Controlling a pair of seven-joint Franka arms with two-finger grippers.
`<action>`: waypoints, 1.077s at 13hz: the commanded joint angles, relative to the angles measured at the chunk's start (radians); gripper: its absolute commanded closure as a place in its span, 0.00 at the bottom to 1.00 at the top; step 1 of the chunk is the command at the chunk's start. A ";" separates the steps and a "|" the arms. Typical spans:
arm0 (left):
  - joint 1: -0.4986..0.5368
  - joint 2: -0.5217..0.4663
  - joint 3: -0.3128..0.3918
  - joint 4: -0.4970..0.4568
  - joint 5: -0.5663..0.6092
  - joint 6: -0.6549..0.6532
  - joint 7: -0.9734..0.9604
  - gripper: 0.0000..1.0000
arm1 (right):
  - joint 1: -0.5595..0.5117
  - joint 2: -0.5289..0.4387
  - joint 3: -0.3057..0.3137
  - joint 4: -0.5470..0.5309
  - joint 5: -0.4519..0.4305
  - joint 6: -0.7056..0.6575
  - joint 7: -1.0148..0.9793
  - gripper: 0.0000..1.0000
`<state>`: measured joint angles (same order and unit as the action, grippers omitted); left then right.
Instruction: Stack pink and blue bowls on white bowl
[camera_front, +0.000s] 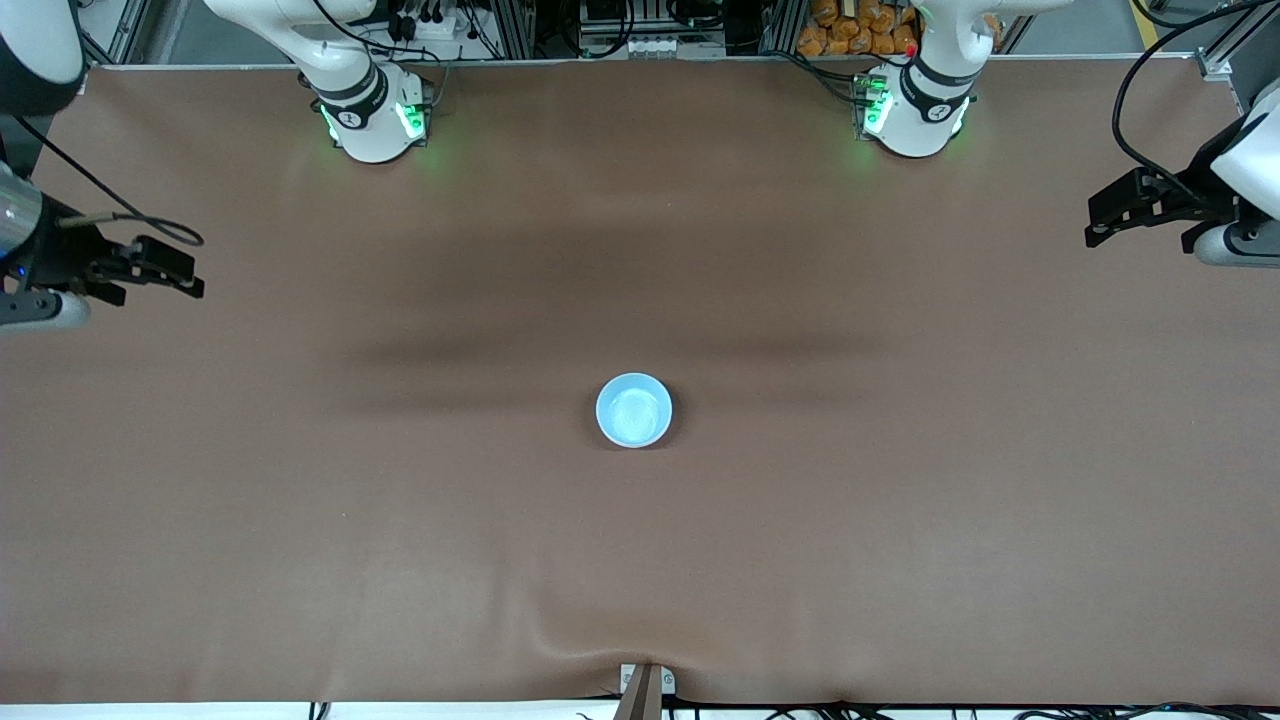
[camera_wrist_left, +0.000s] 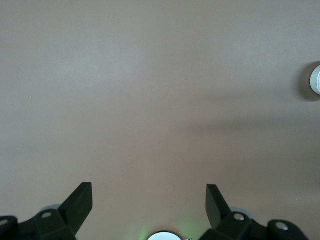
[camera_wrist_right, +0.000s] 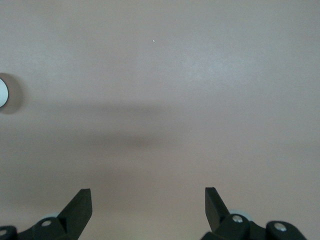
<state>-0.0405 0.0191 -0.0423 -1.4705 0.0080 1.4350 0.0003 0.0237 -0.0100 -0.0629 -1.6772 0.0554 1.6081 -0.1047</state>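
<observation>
My right claw (camera_front: 190, 272) hangs wide and empty over its end of the tabletop (camera_front: 300, 520), the blue bowl (camera_front: 634, 410) sits at the middle about equally far from both claws, and my left claw (camera_front: 1100, 222) hangs equally wide and empty.

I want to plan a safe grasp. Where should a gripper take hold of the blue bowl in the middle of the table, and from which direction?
Probably by the rim, coming straight down from above. The blue bowl sits upright with its mouth open to the top, so one finger could go inside and one outside its thin wall. Both the left gripper and the right gripper are open, over the table ends.
</observation>
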 joint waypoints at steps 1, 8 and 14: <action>0.001 0.004 -0.001 0.009 -0.013 0.002 -0.008 0.00 | 0.028 -0.007 -0.046 0.080 -0.022 -0.072 0.028 0.00; -0.001 0.004 -0.001 0.010 -0.014 0.002 -0.010 0.00 | 0.016 0.004 -0.071 0.174 -0.023 -0.140 0.034 0.00; -0.001 0.005 -0.001 0.010 -0.014 0.002 -0.006 0.00 | 0.016 -0.004 -0.070 0.171 -0.071 -0.204 0.036 0.00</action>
<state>-0.0405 0.0194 -0.0424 -1.4705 0.0080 1.4350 0.0003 0.0375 -0.0141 -0.1332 -1.5221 0.0090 1.4318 -0.0868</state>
